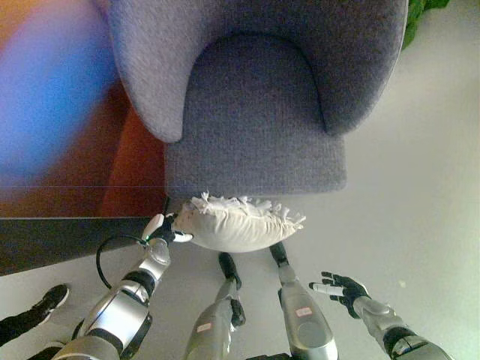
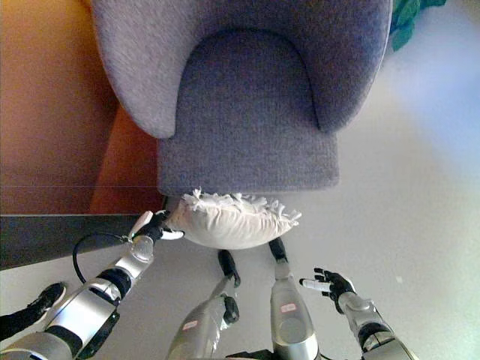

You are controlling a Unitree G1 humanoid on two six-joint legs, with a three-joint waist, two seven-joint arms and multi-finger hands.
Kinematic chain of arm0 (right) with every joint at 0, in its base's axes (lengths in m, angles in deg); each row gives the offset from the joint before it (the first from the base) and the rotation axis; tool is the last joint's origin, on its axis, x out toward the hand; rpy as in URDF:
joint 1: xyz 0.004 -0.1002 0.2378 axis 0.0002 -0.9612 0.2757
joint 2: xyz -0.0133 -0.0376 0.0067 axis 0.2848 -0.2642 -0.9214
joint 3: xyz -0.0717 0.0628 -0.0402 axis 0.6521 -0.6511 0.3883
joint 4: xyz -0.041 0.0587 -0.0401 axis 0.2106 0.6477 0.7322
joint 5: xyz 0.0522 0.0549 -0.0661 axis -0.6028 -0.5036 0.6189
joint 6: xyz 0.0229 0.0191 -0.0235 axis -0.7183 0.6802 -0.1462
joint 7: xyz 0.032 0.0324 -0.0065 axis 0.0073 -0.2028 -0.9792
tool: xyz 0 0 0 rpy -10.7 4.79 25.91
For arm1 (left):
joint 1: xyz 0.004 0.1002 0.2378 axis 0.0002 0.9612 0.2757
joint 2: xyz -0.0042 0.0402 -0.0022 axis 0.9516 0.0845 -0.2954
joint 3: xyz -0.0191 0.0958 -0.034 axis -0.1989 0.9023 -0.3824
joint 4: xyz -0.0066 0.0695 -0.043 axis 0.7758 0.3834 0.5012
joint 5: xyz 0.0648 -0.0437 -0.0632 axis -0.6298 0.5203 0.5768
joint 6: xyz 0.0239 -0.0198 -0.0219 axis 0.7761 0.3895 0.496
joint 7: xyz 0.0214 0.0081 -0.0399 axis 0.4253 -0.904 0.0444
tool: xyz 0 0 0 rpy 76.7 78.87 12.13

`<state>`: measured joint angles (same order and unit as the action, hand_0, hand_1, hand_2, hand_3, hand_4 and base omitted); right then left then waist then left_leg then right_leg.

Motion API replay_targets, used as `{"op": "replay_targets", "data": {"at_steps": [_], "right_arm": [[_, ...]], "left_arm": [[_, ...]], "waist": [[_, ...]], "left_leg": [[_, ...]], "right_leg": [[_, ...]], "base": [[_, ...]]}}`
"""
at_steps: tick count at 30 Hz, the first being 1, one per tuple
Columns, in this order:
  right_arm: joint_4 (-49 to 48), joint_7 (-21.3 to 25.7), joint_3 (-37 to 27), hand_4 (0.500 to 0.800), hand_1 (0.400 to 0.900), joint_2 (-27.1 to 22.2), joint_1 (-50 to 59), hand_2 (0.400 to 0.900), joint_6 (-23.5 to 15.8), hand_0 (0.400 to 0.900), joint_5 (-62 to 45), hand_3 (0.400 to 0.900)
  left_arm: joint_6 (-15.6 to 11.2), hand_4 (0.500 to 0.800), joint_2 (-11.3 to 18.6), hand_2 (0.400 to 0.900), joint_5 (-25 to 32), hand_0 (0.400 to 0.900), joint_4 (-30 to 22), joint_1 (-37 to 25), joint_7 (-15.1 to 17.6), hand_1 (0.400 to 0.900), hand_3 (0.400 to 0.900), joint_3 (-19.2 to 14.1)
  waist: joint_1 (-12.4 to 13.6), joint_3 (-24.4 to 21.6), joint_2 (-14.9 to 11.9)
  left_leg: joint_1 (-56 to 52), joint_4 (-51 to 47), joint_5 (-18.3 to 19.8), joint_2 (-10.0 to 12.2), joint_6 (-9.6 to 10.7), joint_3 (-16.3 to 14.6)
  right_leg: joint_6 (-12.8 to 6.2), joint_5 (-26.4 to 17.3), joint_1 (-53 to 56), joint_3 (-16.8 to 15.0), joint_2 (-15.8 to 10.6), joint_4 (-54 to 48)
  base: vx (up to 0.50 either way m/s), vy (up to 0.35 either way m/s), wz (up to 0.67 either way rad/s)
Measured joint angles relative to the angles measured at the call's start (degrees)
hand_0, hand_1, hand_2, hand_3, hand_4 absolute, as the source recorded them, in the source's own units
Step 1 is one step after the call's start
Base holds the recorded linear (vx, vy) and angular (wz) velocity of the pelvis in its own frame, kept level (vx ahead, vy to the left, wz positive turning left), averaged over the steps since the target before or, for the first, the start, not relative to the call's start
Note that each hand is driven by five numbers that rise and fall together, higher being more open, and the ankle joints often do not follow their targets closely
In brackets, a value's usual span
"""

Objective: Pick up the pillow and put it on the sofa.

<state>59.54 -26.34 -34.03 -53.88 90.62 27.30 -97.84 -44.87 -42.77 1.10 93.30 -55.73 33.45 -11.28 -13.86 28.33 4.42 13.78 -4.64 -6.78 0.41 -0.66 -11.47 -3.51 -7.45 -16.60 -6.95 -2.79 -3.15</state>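
Observation:
A white fringed pillow (image 1: 238, 223) hangs just in front of and below the front edge of the grey sofa (image 1: 255, 112). My left hand (image 1: 163, 229) is at the pillow's left end, fingers pinching its corner. My right hand (image 1: 341, 288) is low on the right, apart from the pillow, with its fingers spread and nothing in it.
A dark low edge (image 1: 67, 236) runs along the left beside an orange-brown floor area (image 1: 135, 172). A person's black shoe (image 1: 45, 304) shows at the lower left. Something green (image 1: 420, 15) stands behind the sofa's right side. Pale grey floor (image 1: 420, 187) lies to the right.

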Motion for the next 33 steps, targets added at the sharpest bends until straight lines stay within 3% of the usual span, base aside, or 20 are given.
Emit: {"op": "replay_targets", "data": {"at_steps": [9, 19, 33], "right_arm": [[-2.4, 0.1, 0.0, 0.800, 0.900, -0.3, 0.8, 0.900, -0.7, 0.900, -3.4, 0.900], [-2.8, 0.3, 0.0, 0.800, 0.900, -1.0, 1.7, 0.900, -1.1, 0.900, -6.8, 0.900], [-3.9, 0.1, -0.1, 0.800, 0.900, -1.4, 1.8, 0.900, -1.4, 0.900, -9.1, 0.900]], "left_arm": [[0.1, 0.800, 2.7, 0.900, 3.6, 0.900, 0.9, -6.8, 0.0, 0.900, 0.900, 1.3], [0.1, 0.800, 4.9, 0.900, 6.1, 0.900, 1.0, -12.9, 0.0, 0.900, 0.900, 3.7], [0.5, 0.800, 7.0, 0.900, 10.1, 0.900, 2.6, -19.0, -0.1, 0.900, 0.900, 4.2]], "waist": [[-1.7, 0.7, -0.5], [-1.9, 0.8, -0.3], [-2.0, 0.8, -0.2]], "left_leg": [[7.8, 0.0, -1.4, -0.3, -0.2, -0.9], [15.4, 0.1, -3.6, -0.4, -0.2, -0.7], [23.4, 0.1, -5.7, -0.7, -0.5, 0.1]], "right_leg": [[-0.22, -0.2, -9.4, -0.2, 0.0, 2.9], [-0.29, 0.0, -19.2, 0.1, 0.1, 7.5], [-0.44, 0.7, -29.5, 0.4, 0.1, 13.4]], "base": [[-0.05, 0.002, 0.04], [-0.01, -0.034, 0.10], [0.00, -0.032, 0.05]]}}
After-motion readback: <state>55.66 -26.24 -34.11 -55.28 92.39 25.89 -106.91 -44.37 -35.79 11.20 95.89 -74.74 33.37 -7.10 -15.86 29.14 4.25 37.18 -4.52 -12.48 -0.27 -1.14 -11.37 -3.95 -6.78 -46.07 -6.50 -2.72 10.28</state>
